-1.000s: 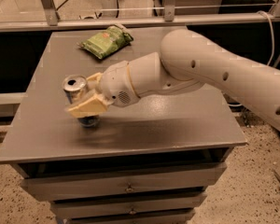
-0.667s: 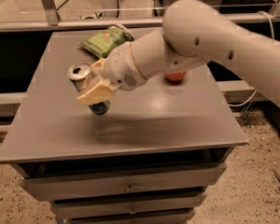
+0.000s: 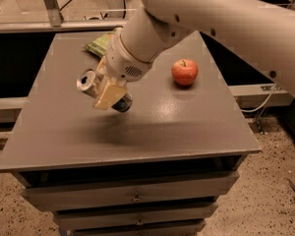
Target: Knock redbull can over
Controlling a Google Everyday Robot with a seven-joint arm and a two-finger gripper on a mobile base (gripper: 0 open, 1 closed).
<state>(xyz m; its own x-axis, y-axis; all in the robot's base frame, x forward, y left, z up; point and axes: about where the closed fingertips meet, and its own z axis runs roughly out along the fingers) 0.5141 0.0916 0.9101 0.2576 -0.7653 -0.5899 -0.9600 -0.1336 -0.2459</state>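
The redbull can (image 3: 88, 81) is tilted, its silver top pointing up and left and its blue bottom end (image 3: 123, 103) low to the right. My gripper (image 3: 107, 90) is shut on the can, with a tan finger (image 3: 109, 95) across its middle. The can is held over the left-centre of the grey table (image 3: 137, 132); whether it touches the top I cannot tell. The big white arm comes in from the upper right.
A red apple (image 3: 184, 72) sits on the table to the right of the gripper. A green snack bag (image 3: 99, 45) lies at the back, partly hidden by the arm. Drawers are below the table front. A railing runs behind.
The arm has swung up and to the right, carrying the can with it. The can has tipped further over. The apple, hidden before, now shows.
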